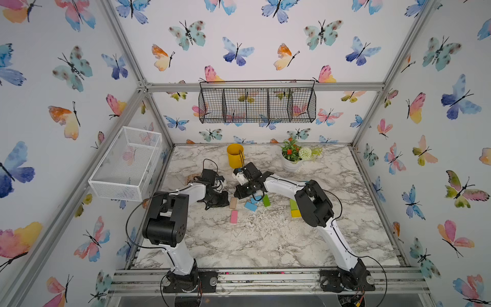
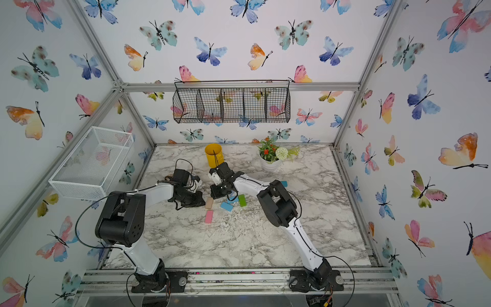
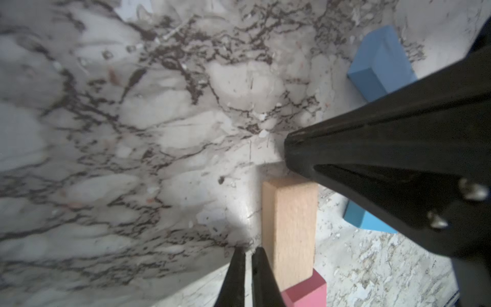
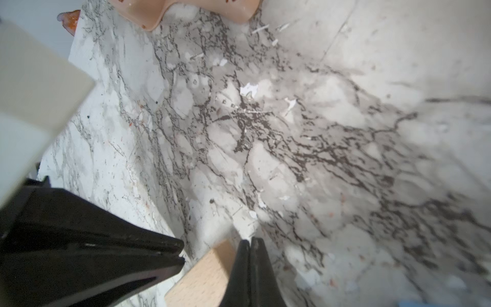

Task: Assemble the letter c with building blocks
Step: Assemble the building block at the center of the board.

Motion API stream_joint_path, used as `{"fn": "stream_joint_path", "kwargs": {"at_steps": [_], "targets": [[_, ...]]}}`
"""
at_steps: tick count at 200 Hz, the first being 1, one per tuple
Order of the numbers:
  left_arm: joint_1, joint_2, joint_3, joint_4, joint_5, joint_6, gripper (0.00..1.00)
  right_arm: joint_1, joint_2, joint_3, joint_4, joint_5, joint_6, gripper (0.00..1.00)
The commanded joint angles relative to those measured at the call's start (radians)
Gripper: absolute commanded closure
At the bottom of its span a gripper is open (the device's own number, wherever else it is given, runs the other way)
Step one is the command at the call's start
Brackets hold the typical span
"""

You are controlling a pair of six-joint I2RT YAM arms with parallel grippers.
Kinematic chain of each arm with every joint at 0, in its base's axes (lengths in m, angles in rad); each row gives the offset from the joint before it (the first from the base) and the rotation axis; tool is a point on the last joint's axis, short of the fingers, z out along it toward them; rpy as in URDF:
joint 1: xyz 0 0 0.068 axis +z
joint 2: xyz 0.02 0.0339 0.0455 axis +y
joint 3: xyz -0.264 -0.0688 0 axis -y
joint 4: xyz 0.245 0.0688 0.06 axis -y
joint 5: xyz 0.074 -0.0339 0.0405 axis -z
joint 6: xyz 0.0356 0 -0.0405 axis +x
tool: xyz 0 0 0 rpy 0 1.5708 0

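Observation:
A tan block (image 1: 233, 203) (image 2: 209, 203) lies flat on the marble table between my two grippers. My left gripper (image 1: 227, 203) (image 3: 248, 251) is shut and empty, its tips on the table beside the tan block's (image 3: 289, 231) long edge. My right gripper (image 1: 237, 195) (image 4: 251, 240) is shut and empty too, its tips at the tan block's (image 4: 204, 281) far end. A pink block (image 1: 234, 216) (image 3: 305, 292) lies just in front of the tan one. Two blue blocks (image 1: 251, 206) (image 3: 380, 61) and a green block (image 1: 266, 200) lie to the right. A green and yellow pair (image 1: 295, 208) is partly hidden by the right arm.
A yellow cup (image 1: 235, 155) and a flower pot (image 1: 292, 159) stand at the back of the table. A tan slotted scoop (image 1: 192, 179) (image 4: 186, 10) lies behind the left gripper. A white wire basket (image 1: 126, 163) hangs at the left and a black one (image 1: 256, 105) on the back wall.

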Motion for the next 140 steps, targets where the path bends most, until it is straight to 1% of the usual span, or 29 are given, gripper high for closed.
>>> {"fn": "stream_joint_path", "kwargs": {"at_steps": [1,12,44,96,103,105,110,140], "targets": [[-0.009,0.018,0.008,0.004,0.057,0.017,0.89,-0.008,-0.011,-0.04,-0.014,-0.006,-0.006,0.97],[-0.012,0.02,0.009,0.003,0.081,0.018,0.89,-0.008,-0.009,-0.042,-0.014,-0.008,-0.006,0.97],[-0.022,0.013,0.002,0.004,0.085,0.02,0.89,-0.008,-0.011,-0.046,-0.015,-0.006,-0.004,0.96],[-0.026,0.014,0.005,-0.008,0.057,0.019,0.89,-0.009,-0.028,-0.069,-0.018,0.001,-0.004,0.97],[-0.026,0.016,0.007,-0.011,0.058,0.017,0.89,-0.01,-0.029,-0.072,-0.018,0.006,-0.004,0.96],[-0.026,0.016,0.008,-0.012,0.031,0.018,0.89,-0.01,-0.029,-0.073,-0.018,0.008,-0.004,0.97],[-0.026,0.016,0.008,-0.016,0.016,0.016,0.89,-0.009,-0.029,-0.074,-0.02,0.014,-0.004,0.97],[-0.026,0.012,0.009,-0.019,0.005,0.013,0.9,-0.019,-0.036,-0.084,-0.032,0.078,0.03,0.97]]}}
